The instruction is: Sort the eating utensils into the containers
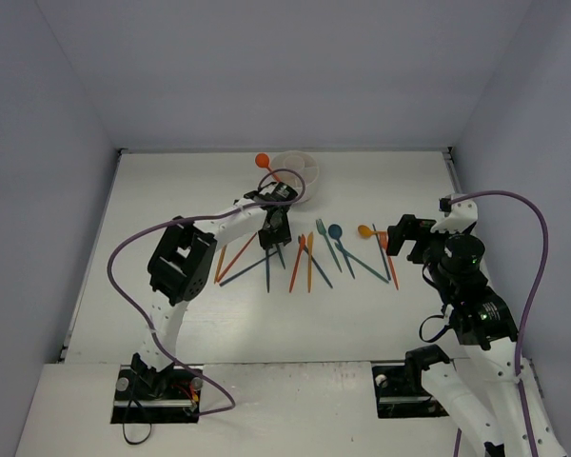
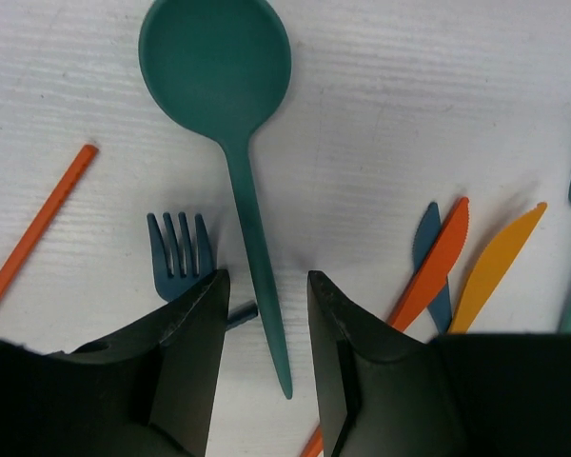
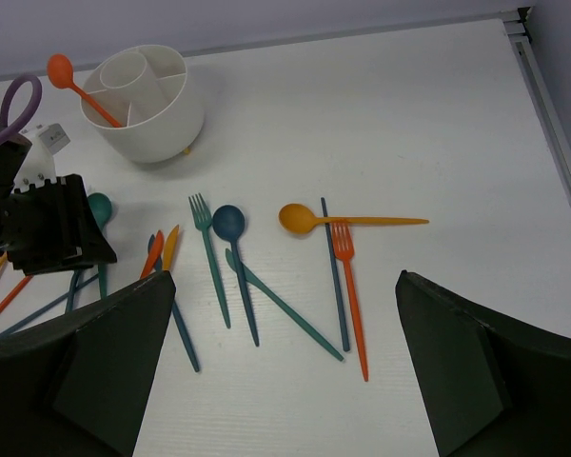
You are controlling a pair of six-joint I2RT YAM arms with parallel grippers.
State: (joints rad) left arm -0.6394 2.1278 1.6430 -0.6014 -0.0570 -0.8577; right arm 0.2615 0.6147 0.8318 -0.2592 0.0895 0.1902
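White tabletop [image 1: 219, 314] between pale walls. Right end effector [image 3: 284, 314] gapes wide above scattered utensils [image 3: 230, 224]. Left end effector [image 2: 266, 286], fingers slightly apart, straddles a teal spoon [image 2: 219, 67] handle without gripping it. Divided white cup [image 3: 147, 124] near the back holds one orange spoon [image 3: 76, 86].

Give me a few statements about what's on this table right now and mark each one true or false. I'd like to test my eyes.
1. An orange spoon stands in the white cup. True.
2. The right gripper is holding a fork. False: its jaws are wide open and hold nothing.
3. The left gripper straddles the handle of a teal spoon that lies flat. True.
4. Every utensil is already in the cup. False: many, like the orange fork, lie out on the table.
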